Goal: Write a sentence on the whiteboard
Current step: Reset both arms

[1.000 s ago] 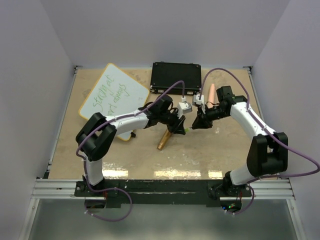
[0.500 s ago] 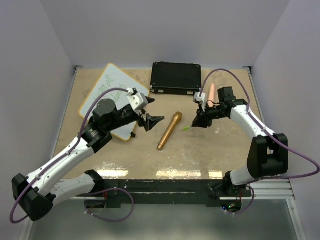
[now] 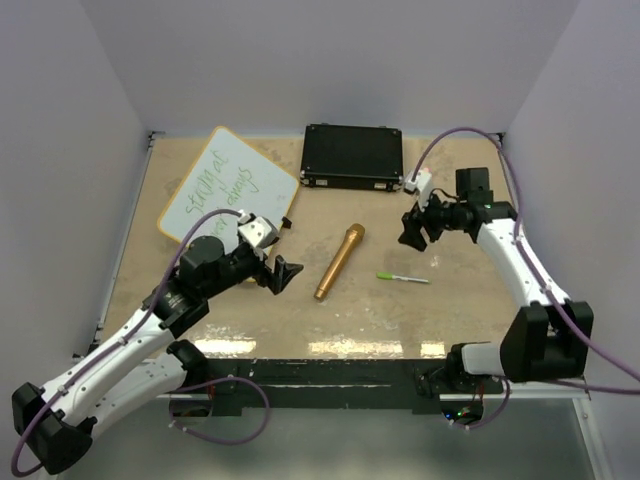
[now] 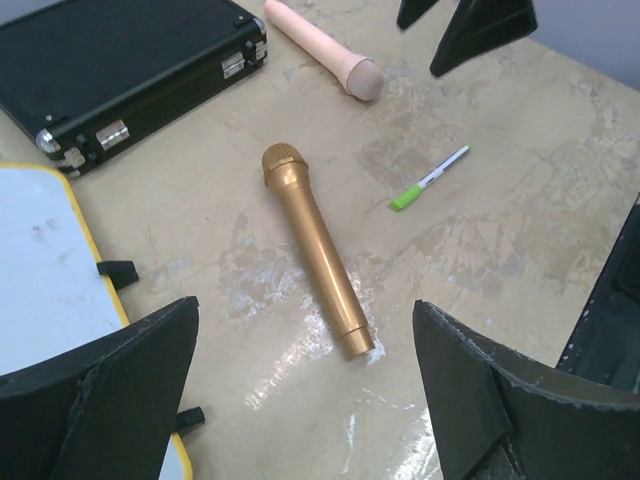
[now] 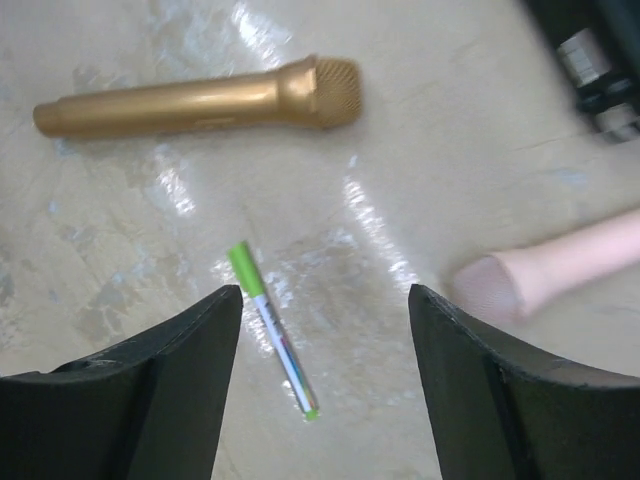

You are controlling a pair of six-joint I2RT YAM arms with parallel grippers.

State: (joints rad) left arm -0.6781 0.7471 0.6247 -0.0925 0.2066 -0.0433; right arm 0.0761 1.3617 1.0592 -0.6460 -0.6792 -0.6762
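Observation:
The whiteboard lies at the back left, its yellow rim showing in the left wrist view. The sentence stands on it in green, in two lines. A green-capped marker lies loose on the table, also in the wrist views. My right gripper hovers open above it, holding nothing. My left gripper is open and empty, just off the whiteboard's near corner and left of the gold microphone.
A gold microphone lies at mid-table between the grippers. A black case sits at the back centre. A pink microphone rests to the right of the case, under the right arm.
Both grippers opened. The right one let go of the marker, which now lies on the table, and drew back to the right. The left arm pulled back toward the near left.

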